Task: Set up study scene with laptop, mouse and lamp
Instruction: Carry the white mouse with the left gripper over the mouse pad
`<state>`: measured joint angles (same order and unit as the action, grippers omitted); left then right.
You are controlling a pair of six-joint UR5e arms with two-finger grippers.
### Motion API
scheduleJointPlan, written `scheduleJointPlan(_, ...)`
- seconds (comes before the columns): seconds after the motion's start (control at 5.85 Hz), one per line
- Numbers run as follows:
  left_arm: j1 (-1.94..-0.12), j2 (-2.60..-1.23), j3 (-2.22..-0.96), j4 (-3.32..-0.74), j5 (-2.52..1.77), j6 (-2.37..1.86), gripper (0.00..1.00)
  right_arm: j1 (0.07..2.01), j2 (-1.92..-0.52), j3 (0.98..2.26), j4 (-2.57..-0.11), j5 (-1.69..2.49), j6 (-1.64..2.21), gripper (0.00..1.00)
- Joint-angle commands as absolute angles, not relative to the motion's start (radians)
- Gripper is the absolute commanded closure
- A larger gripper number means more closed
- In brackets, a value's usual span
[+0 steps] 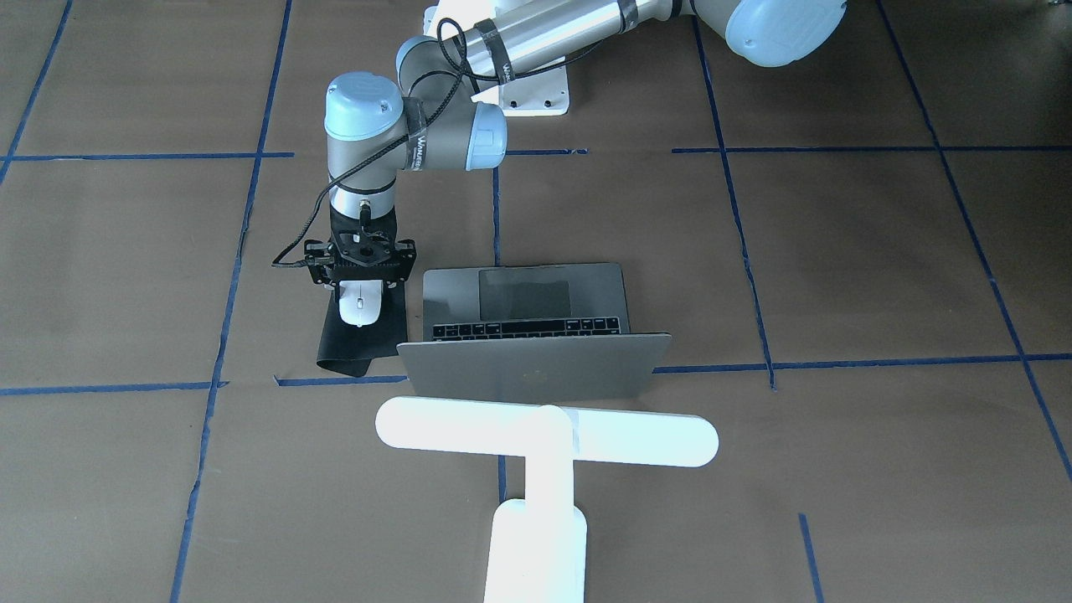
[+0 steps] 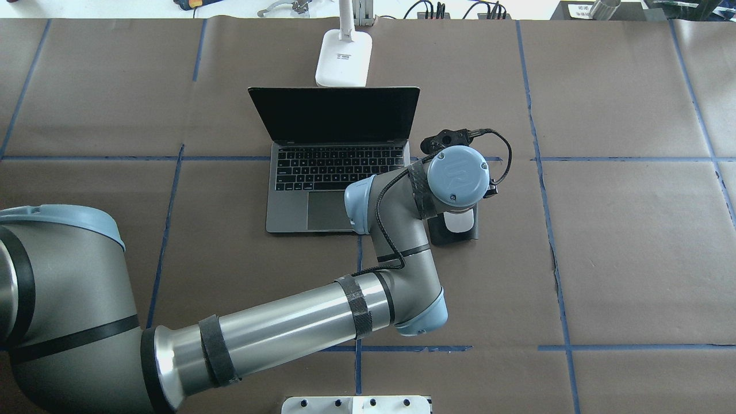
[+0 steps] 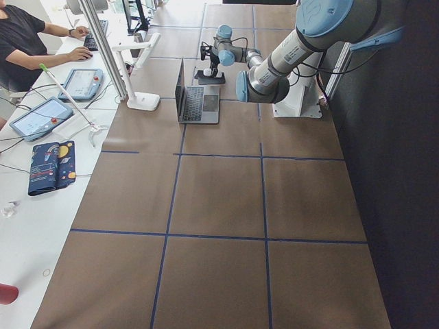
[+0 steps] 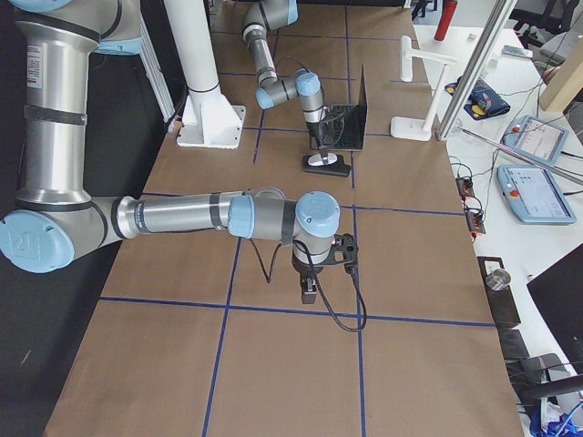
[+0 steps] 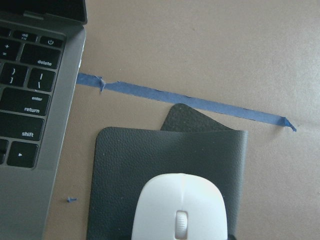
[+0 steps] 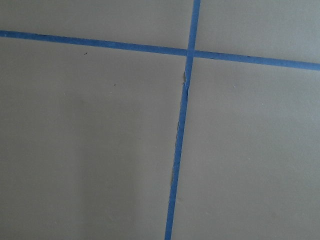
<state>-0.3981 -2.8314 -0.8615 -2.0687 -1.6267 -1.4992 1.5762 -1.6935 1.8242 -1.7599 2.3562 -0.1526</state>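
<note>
The grey laptop (image 1: pixel 536 293) stands open in the middle of the table, its lid towards the far side, and also shows in the overhead view (image 2: pixel 322 190). The white T-shaped lamp (image 1: pixel 544 440) stands just behind the lid. The white mouse (image 1: pixel 360 310) lies on a black mat (image 1: pixel 360 347) to the right of the laptop, as the left wrist view shows (image 5: pixel 180 210). My left gripper (image 1: pixel 362 289) points down at a slight tilt on the mouse's near end, fingers against its sides. My right gripper (image 4: pixel 308 289) hangs over bare table far from these; I cannot tell its state.
The left arm's elbow (image 2: pixel 397 253) lies over the table in front of the laptop. The white robot pedestal (image 1: pixel 536 92) stands at the robot's edge. A person (image 3: pixel 20 41) sits at a side bench with tablets (image 3: pixel 44 116). Blue tape lines cross the brown table.
</note>
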Motion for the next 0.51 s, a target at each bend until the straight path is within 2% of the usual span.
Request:
scheduleJointPlan(0.0, -0.403, -2.832, -0.861, -2.069, -1.628, -1.5, 0.0, 1.578, -1.694, 1.827, -1.759, 2.356, -0.152, 0.0)
scheduleJointPlan(0.34, -0.466, -2.827, -0.873, -2.06, -1.743, -1.494, 0.0, 1.578, -1.681, 1.824, -1.759, 2.355, -0.152, 0.0)
